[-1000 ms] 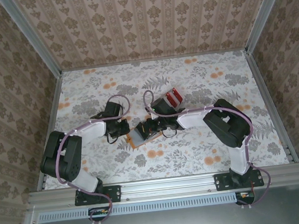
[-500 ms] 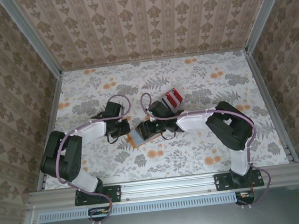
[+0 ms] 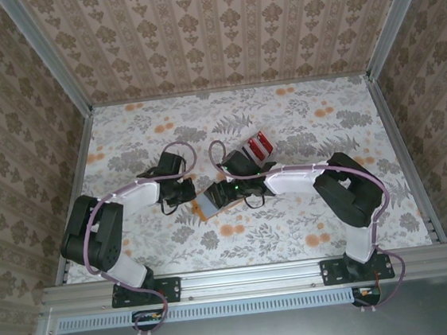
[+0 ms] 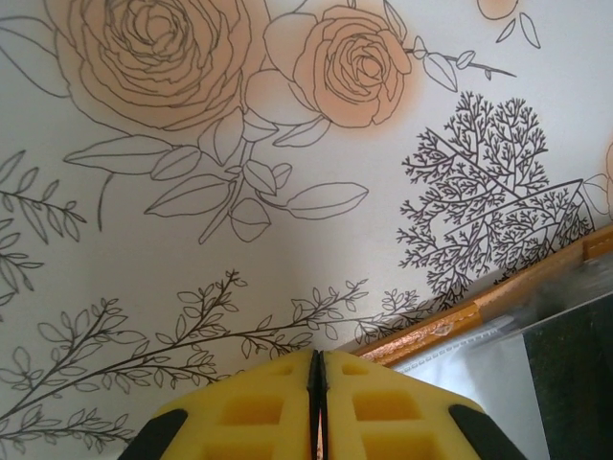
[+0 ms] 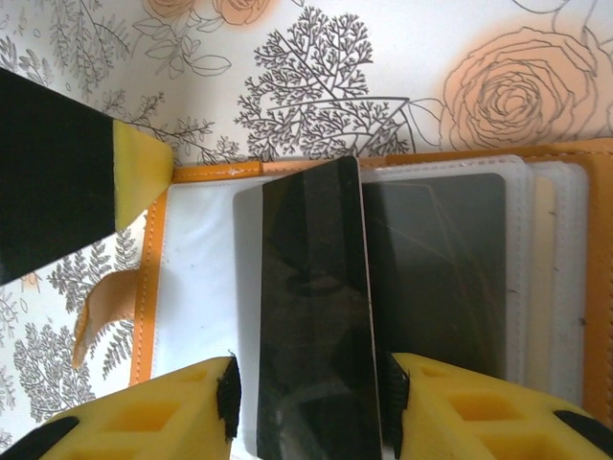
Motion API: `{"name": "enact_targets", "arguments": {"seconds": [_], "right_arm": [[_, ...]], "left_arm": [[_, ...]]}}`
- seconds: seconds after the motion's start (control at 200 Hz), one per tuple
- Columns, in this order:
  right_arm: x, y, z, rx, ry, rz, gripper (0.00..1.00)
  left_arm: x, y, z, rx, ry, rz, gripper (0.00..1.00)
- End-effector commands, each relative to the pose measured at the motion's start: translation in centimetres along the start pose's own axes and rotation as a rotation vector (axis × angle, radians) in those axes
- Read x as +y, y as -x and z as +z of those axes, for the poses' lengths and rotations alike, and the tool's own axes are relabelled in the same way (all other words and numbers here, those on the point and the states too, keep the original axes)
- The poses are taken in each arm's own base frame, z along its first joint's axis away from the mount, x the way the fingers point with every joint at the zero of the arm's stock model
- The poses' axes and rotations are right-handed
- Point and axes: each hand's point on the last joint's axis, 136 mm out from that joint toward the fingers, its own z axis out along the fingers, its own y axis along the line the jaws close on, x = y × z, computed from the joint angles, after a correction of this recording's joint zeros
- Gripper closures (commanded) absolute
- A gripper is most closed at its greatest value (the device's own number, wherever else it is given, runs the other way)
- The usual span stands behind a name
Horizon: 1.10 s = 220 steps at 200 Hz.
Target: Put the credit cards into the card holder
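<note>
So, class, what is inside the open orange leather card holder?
Visible: clear plastic sleeves, a glossy black card at the middle, another dark card sleeved beside it. Anything beneath those cards is hidden.

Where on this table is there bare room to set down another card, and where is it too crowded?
Free: the far strip of table between back wall and red cards; the near strip between card holder and rail. Crowded: the middle, where left gripper and right gripper meet at the holder.

Open card holder (image 3: 208, 205) on floral table (image 3: 334, 228), both arms bent in over it, red credit cards (image 3: 259, 144) behind.
</note>
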Motion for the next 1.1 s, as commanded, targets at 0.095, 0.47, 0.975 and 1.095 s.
{"name": "enact_targets", "arguments": {"seconds": [0.095,0.47,0.975,1.095], "right_arm": [[-0.9,-1.0,-0.5,0.045,-0.068,-0.028,0.54],[0.0,-1.9,-0.4,0.08,-0.126,-0.119,0.58],[2.4,-1.8,1.1,0.117,-0.108,-0.194,0.57],[3.2,-2.1,1.5,0.132,-0.078,-0.195,0.57]], "left_arm": [[1.7,-2.1,0.9,0.078,0.062,-0.011,0.89],[1.7,-2.2,1.0,0.075,0.057,-0.015,0.89],[1.7,-2.4,1.1,0.075,0.047,-0.016,0.89],[1.8,-2.5,1.1,0.074,0.052,-0.018,0.89]]}}
